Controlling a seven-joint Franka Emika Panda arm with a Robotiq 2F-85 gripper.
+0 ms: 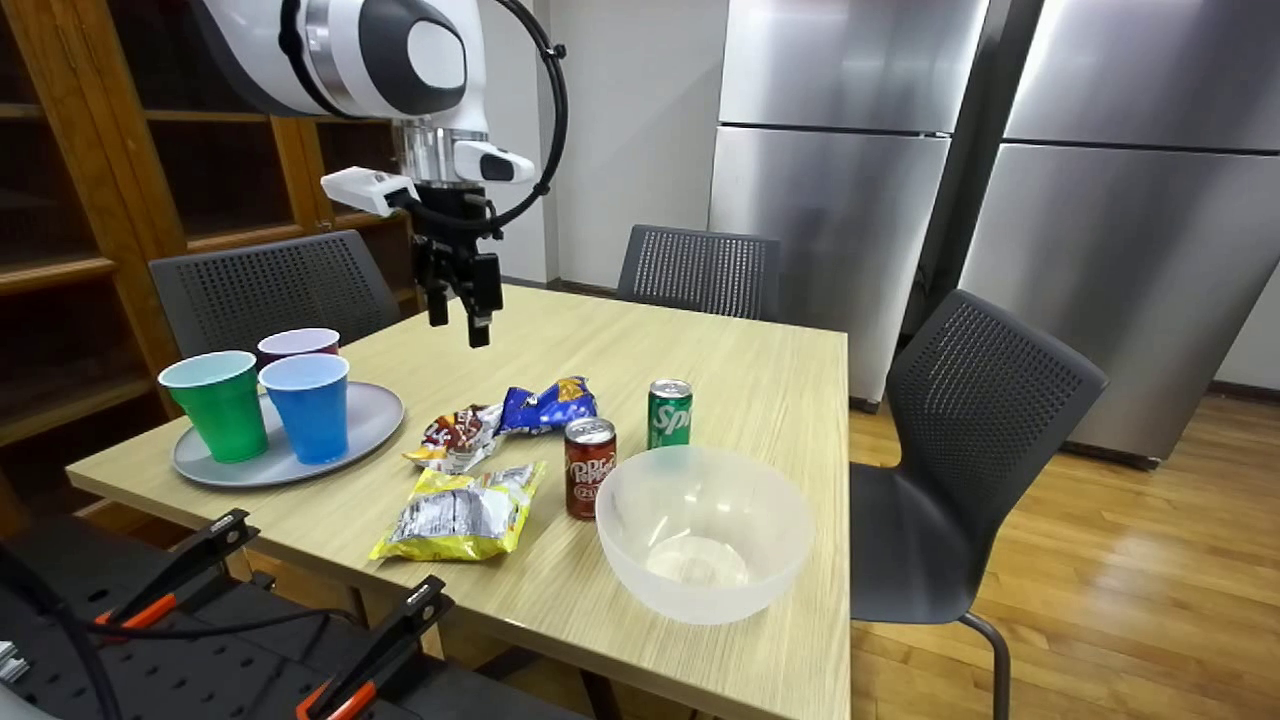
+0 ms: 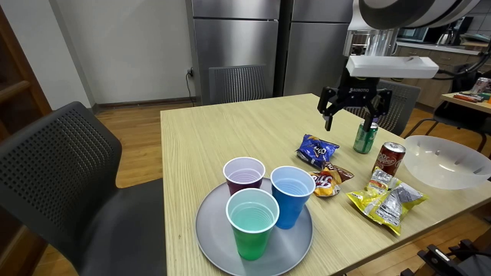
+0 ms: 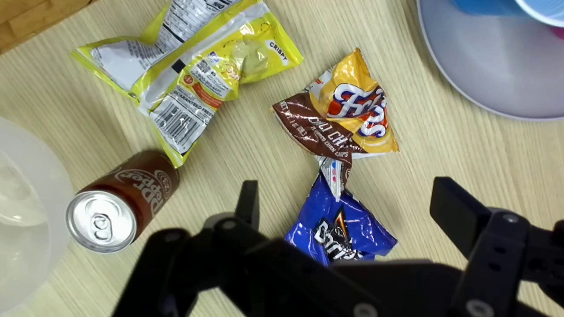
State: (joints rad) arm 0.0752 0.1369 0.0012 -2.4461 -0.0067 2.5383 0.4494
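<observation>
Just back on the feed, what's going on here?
The black two-fingered tool hangs open above the pale wood-grain table, holding nothing. In the wrist view, a crumpled blue foil Doritos bag and an orange-and-brown foil Fritos bag lie below it. A dark-red metal Dr Pepper can stands near a frosted round bowl.

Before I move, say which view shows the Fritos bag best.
The wrist view: the Fritos bag appears largest and uncovered, its logo toward the camera. Both exterior views show it smaller, from a slant, logo harder to read.
</observation>
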